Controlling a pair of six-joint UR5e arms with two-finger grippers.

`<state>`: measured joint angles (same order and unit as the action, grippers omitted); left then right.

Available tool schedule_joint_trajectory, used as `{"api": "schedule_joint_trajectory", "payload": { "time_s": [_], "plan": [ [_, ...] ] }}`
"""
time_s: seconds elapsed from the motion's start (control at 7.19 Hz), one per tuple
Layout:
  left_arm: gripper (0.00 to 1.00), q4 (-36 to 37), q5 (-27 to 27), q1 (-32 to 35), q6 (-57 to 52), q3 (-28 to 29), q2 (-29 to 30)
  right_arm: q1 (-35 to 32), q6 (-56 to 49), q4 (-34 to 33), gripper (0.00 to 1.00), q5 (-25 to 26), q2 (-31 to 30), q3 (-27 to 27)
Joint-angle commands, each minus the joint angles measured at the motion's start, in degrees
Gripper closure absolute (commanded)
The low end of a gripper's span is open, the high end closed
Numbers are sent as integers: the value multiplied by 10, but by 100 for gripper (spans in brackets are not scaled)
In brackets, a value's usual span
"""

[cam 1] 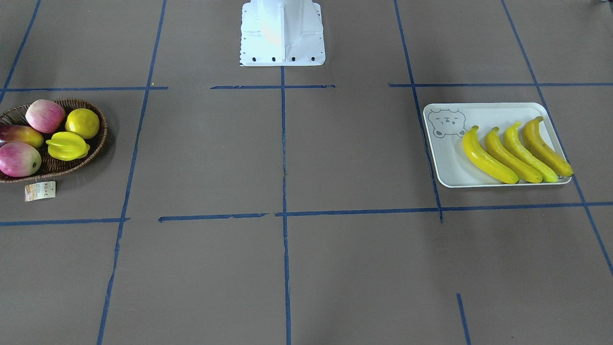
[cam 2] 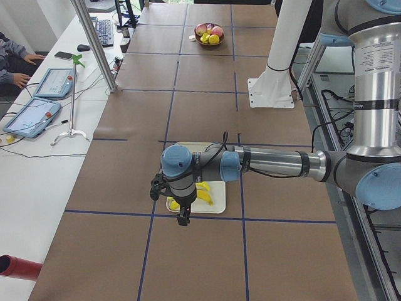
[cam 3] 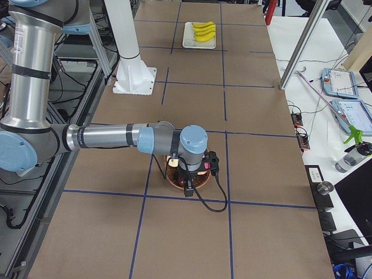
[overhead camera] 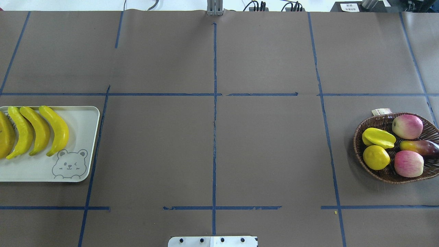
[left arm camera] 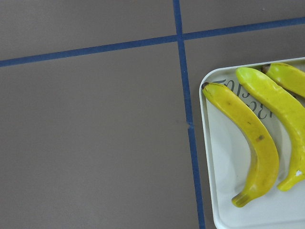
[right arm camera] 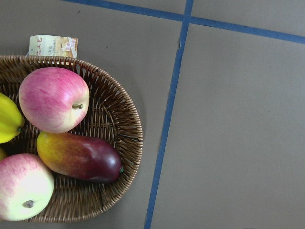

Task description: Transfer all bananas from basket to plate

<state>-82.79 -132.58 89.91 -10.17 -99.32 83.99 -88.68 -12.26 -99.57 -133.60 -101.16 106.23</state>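
Several yellow bananas lie side by side on the white plate with the bear drawing; they also show in the overhead view as bananas on the plate. The wicker basket holds other fruit, and no banana shows in it. My left gripper hangs above the plate's outer end; its wrist view looks down on a banana and the plate's rim. My right gripper hovers over the basket. I cannot tell whether either gripper is open or shut.
The basket holds two pink apples, a mango, a lemon and a starfruit, with a paper tag beside it. The robot base stands at mid table. A person's arm rests at the side desk with tablets.
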Motion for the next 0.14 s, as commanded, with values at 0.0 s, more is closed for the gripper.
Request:
{"api": "schedule_joint_trajectory", "payload": {
  "time_s": [0.0],
  "plan": [
    [0,0,0,0,0,0,0,0,0,0,0,0,0,-1]
  ]
}}
